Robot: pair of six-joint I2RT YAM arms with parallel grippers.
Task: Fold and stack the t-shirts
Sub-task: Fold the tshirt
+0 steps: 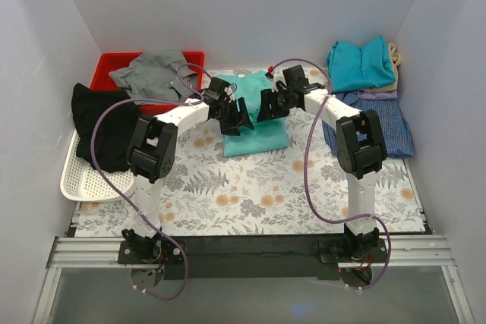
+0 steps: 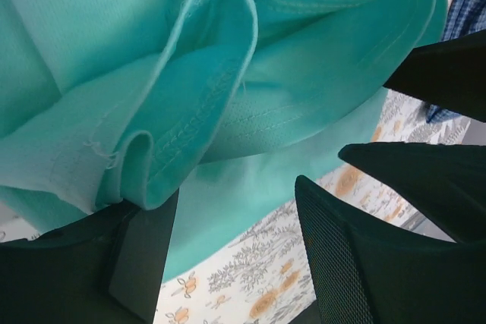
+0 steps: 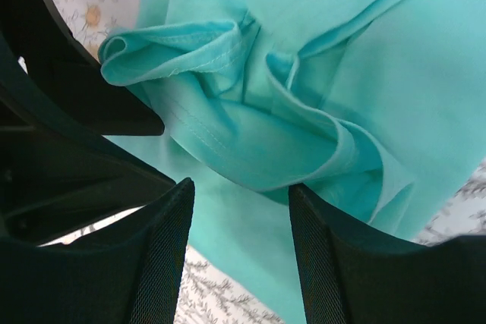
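mint-green tee (image 1: 257, 140) is sitting in the middle of the flowery table (image 1: 250, 202), a bit toward the back, and it's rumpled. the wrist views show hemmed edges bunched up into loose standing folds on top of the flatter part. both arms are reaching in over it from either side. the left tool (image 1: 235, 117) and right tool (image 1: 267, 106) are facing each other really close together right above the shirt. the left tool's jaws are spread wide: from its own camera you can see the fingers (image 2: 144, 256) with a clear gap, with table print and shirt showing between them, and nothing pinched. the right tool is the same, fingers (image 3: 163, 263) apart with the bunched fold just beyond the tips, not clamped on it. off to the back right there's a pile with a teal-blue shirt (image 1: 361, 62) folded on top, a bit of beige (image 1: 393, 55) behind it, lavender (image 1: 377, 95) peeking out under it, and a blue check shirt (image 1: 383, 123) at the bottom. back left is a red bin (image 1: 114, 62) with a grey shirt (image 1: 152, 73) flopped in it, plus a black cloth (image 1: 102, 123) draped over a white tray (image 1: 83, 184).
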